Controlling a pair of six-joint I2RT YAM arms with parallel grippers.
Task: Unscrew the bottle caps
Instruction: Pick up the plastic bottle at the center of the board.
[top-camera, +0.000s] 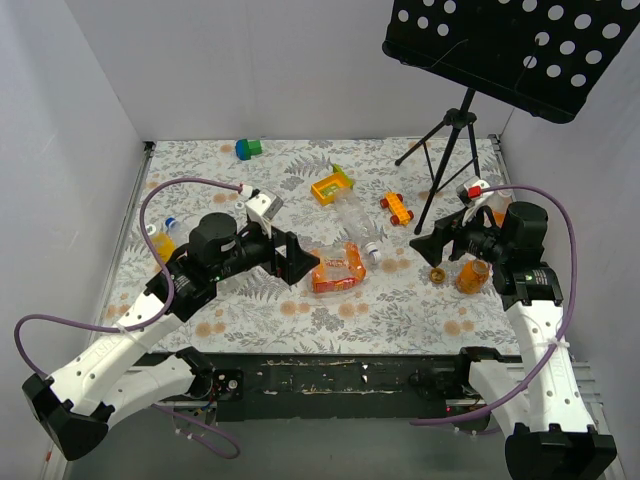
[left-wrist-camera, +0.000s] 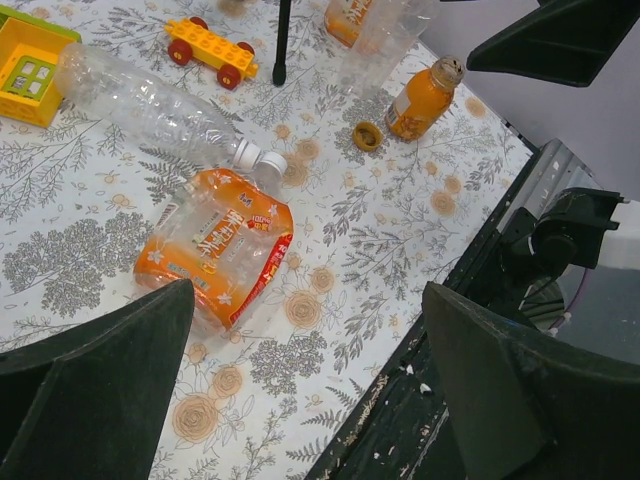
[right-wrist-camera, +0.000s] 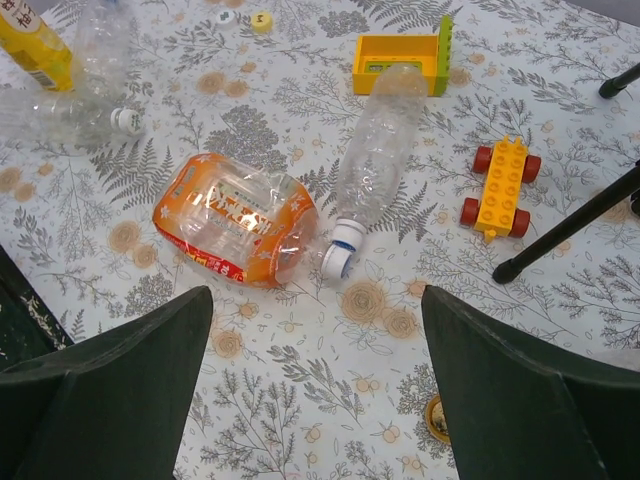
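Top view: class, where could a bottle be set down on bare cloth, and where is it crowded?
Free: the near strip between the orange-labelled bottle and the table's front edge; the far strip right of the green block. Crowded: around the clear bottle and toy car.

Bottles lying and standing, one cap off.

A squat bottle (left-wrist-camera: 215, 245) with an orange label lies on its side, its white cap (left-wrist-camera: 270, 165) on. A slim clear bottle (left-wrist-camera: 140, 100) lies capped, neck beside that cap. Well apart, a small bottle (left-wrist-camera: 422, 100) of orange liquid stands, a yellowish loose cap (left-wrist-camera: 367, 135) just beside it. A yellow bottle (right-wrist-camera: 35, 45) sits far off.
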